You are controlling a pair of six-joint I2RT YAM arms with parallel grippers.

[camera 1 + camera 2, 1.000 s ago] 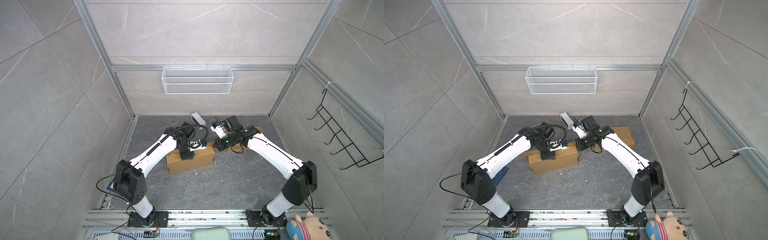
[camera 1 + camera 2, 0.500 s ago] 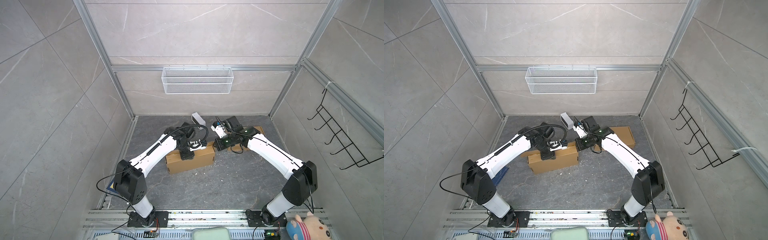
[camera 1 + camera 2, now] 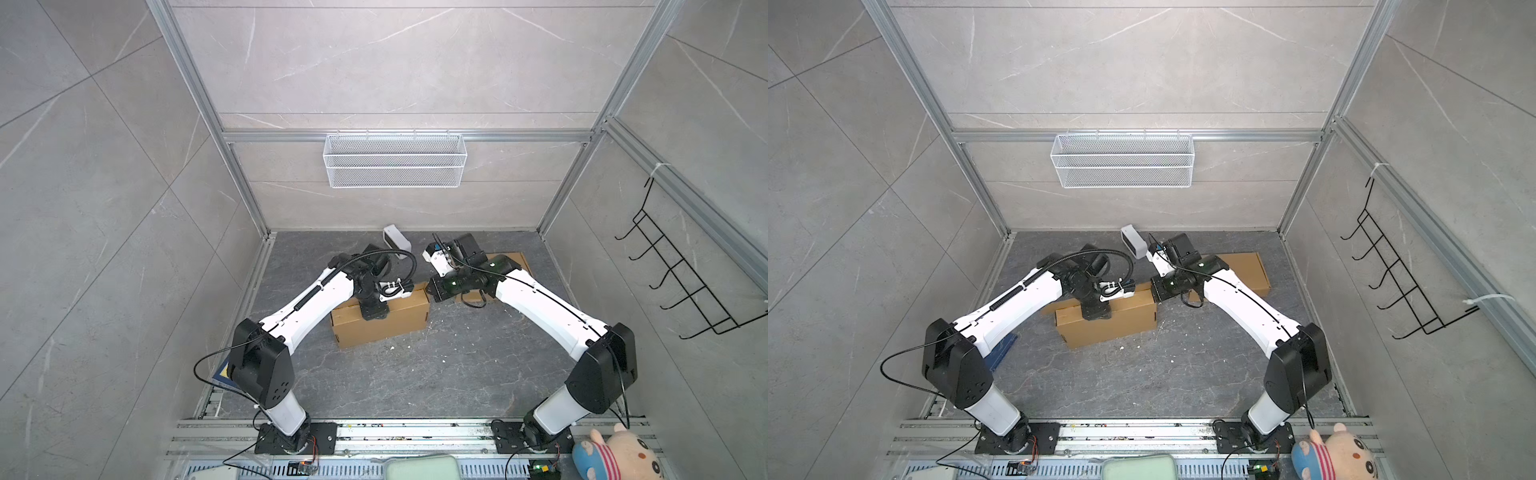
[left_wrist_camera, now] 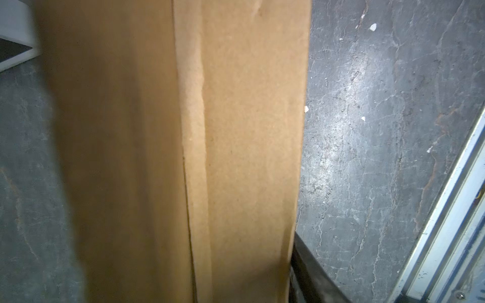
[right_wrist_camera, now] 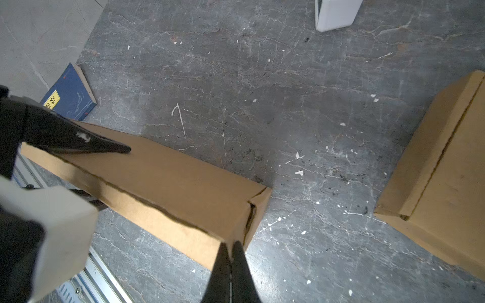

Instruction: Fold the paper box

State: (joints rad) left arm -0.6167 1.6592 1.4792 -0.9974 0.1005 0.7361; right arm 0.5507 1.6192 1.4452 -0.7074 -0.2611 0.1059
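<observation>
The paper box (image 3: 399, 328) lies in the middle of the table (image 3: 415, 374). The left claw (image 3: 374, 320) straddles it; if it grips, I cannot tell. The right claw (image 5: 231, 249), jaws together, touches its right end. Pushed there without firm hold, the box may slide and the flap (image 5: 258, 207) reopen. Only the right wrist view shows this flap gaping.

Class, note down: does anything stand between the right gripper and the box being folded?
Nothing visible does: the right gripper, shut, sits right at the end corner of the box.
</observation>
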